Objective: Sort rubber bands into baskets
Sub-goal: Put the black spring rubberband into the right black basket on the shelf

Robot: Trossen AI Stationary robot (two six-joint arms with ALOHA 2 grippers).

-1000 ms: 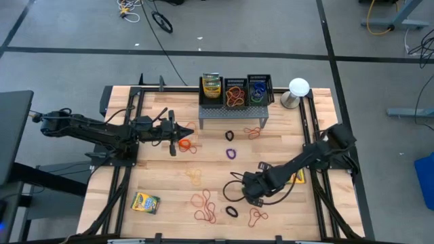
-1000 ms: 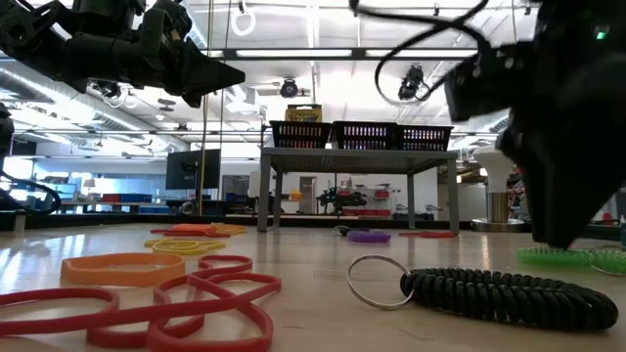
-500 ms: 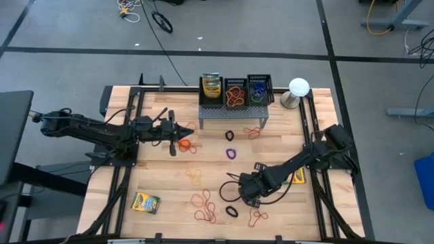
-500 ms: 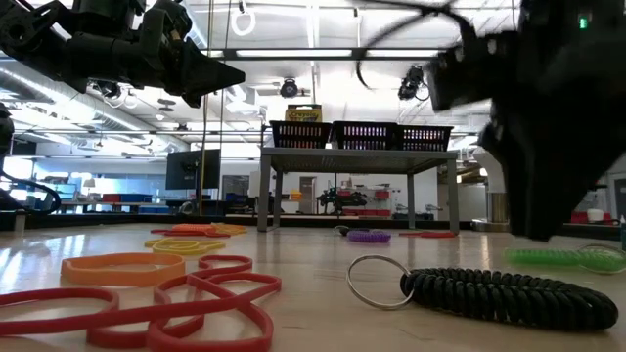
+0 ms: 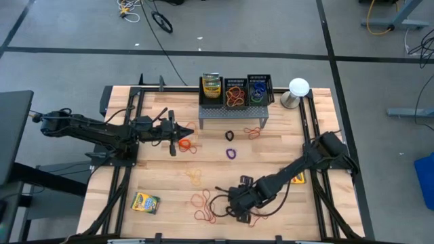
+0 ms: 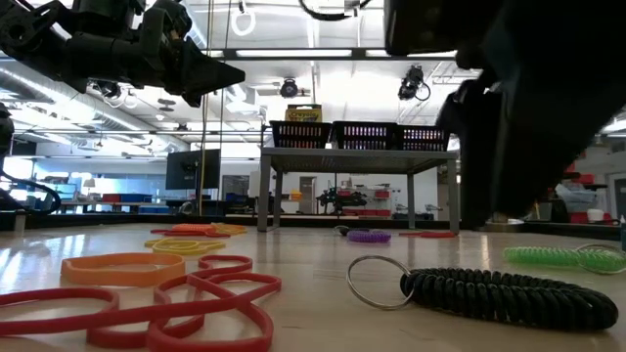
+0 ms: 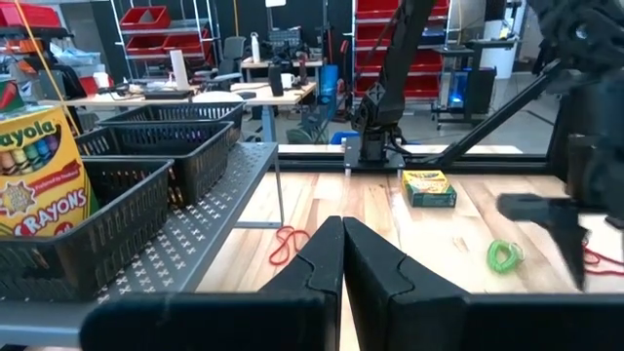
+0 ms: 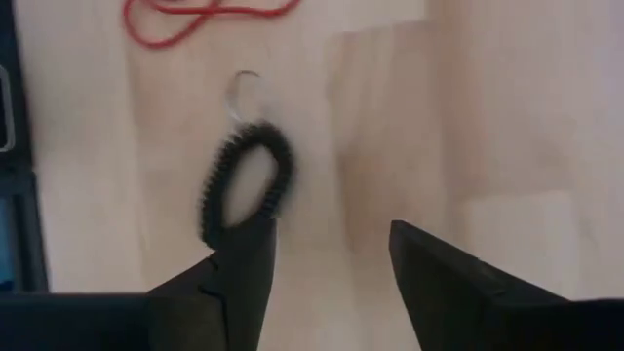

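Left gripper (image 5: pixel 188 128): was shut, holding nothing visible, hovering over the orange band (image 5: pixel 183 144) just beside the grey stand (image 5: pixel 232 114).

Left side of table: a crayon box (image 5: pixel 144 202) lay near the front edge; a yellow band (image 5: pixel 195 175) and a cluster of red bands (image 5: pixel 203 207) were loose on the wood, unsorted.

Middle of table: a small black band (image 5: pixel 230 136), a purple band (image 5: pixel 232 153) and a thin red band (image 5: pixel 252 131) lay in front of the stand, also unsorted.

Baskets (image 5: pixel 236 91): three stood in a row on the stand; the left one held a crayon box, the middle one orange and red bands, the right one blue and green ones. So some sorting was done.

Right gripper (image 8: pixel 327 258): fingers stood apart and empty, low over the front of the table with the black coiled band (image 8: pixel 242 183) and its metal ring just ahead of them; not yet grasped.

Right side of table: a green band (image 7: pixel 504 255) and another crayon box (image 7: pixel 428 187) lay there.

Progress: judged well short of halfway; most bands were loose on the table.
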